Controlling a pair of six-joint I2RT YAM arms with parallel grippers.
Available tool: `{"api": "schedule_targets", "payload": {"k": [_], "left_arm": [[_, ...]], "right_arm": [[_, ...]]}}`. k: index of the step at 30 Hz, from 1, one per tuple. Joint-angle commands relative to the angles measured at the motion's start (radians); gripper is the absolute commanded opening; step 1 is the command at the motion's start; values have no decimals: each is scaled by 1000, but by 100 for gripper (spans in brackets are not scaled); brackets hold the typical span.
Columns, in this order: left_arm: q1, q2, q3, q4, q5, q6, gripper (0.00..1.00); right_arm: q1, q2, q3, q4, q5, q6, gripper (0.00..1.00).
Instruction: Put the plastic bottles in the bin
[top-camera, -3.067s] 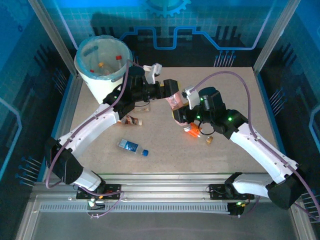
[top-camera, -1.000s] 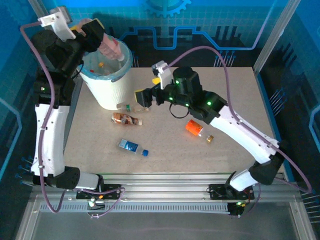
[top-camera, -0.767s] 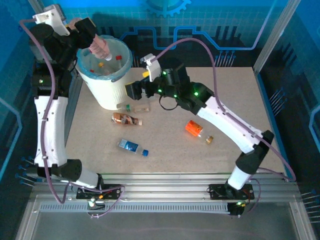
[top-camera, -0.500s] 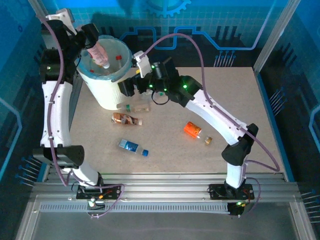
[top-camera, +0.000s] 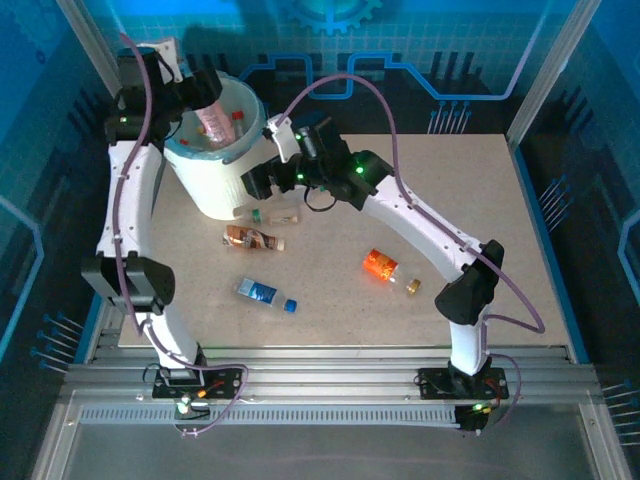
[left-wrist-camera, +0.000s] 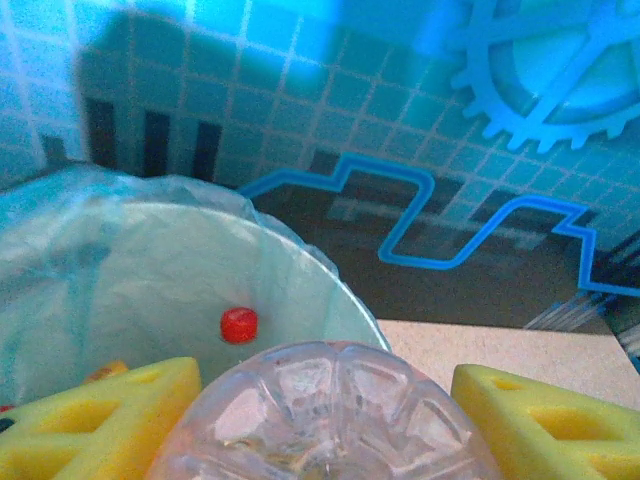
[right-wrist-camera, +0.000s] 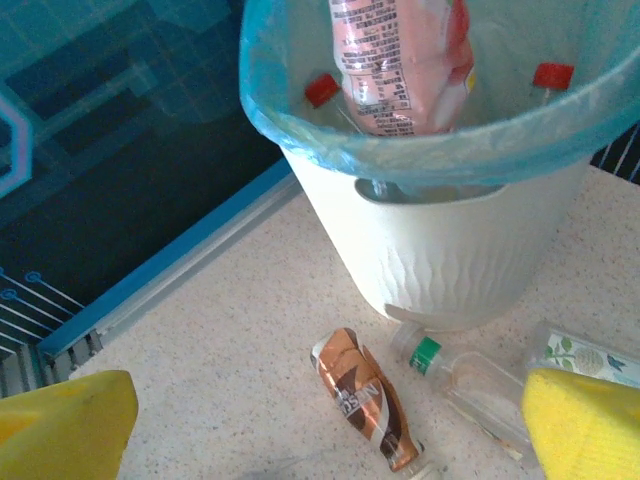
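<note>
Top view: the left gripper (top-camera: 203, 87) was raised over the bin (top-camera: 213, 187) at the table's (top-camera: 480, 200) far left corner, its jaws closed on a pink-labelled bottle (top-camera: 212, 119) that hung, tilted, in the mouth of the bin. Left wrist view: we saw the clear ribbed end of this bottle (left-wrist-camera: 322, 410) pinched between the two yellow fingers (left-wrist-camera: 95, 425), with the pale blue liner (left-wrist-camera: 150, 265) and a red cap (left-wrist-camera: 238, 324) inside the bin beyond it. Right wrist view: the pink-labelled bottle (right-wrist-camera: 400, 60) stood within the rim of the bin (right-wrist-camera: 460, 260), its lower end hidden by the near edge of the liner. The right gripper (top-camera: 255, 182) hovered beside the bin wall, above the table; its yellow fingers (right-wrist-camera: 585, 425) were spread wide with nothing between them. Five plastic bottles lay on the table: a green-capped bottle (top-camera: 270, 213) just beside the base of the bin, a clear bottle with a plant-printed label beside it, a brown-labelled bottle (top-camera: 252, 238) near it, a blue-labelled bottle (top-camera: 265, 293) nearer the arm bases, and an orange-labelled bottle (top-camera: 380, 265) well apart to the right.
</note>
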Motion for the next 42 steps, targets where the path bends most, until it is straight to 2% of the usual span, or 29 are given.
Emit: {"api": "schedule_targets", "payload": {"k": [1,6,9,12,22,25,31,38,42], "left_arm": [[8,46,1,24,88,8,44],[5,100,-64,56,154,17,52],[4,111,-123,98,176,28,64],[5,118,-126,92,165,34,72],[5,121,-66,66,165,-2,83],[4,105,-61,60,163,11,90],[4,94,-41,60,182,7,87],[5,125,-28,47,210,-12,59],[3,171,-2,-16,211,0,56]], "right_arm": [[-13,-6,-11,-10,-17,8,99],[-22,-3,-16,-11,-23,9,99],[-24,2,-16,-12,-30,12,99],[-28,3,-14,-17,-31,9,99],[-40,7,9,-15,-59,31,97],[-41,10,10,-21,-63,32,97],[-40,13,10,-23,-71,42,96],[-40,15,12,-30,-66,40,95],[-41,15,11,-37,-69,40,94]]}}
